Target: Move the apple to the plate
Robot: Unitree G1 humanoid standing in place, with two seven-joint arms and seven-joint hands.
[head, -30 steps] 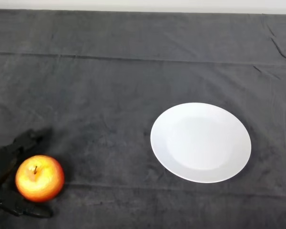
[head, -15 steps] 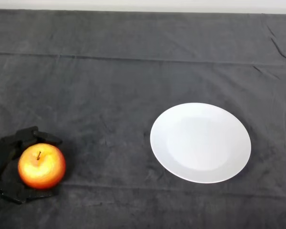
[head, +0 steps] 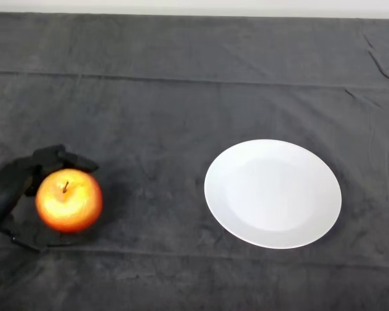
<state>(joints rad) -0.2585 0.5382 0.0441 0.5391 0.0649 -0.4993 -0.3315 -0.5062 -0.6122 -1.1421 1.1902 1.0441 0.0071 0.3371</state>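
Note:
A red and yellow apple (head: 69, 200) with its stem up sits at the left of the head view, held by my black left hand (head: 13, 184). The fingers (head: 61, 158) curl over the apple's far side and the thumb lies under its near side. The white round plate (head: 273, 193) lies on the dark cloth to the right of centre, about a plate's width away from the apple. Nothing lies on the plate.
A dark grey cloth (head: 181, 97) with creases covers the whole table. A pale strip of the table's far edge (head: 194, 6) shows along the top.
The hand with the apple has moved up and to the right, toward the plate. The fingers have closed further round the apple. The plate has stayed put.

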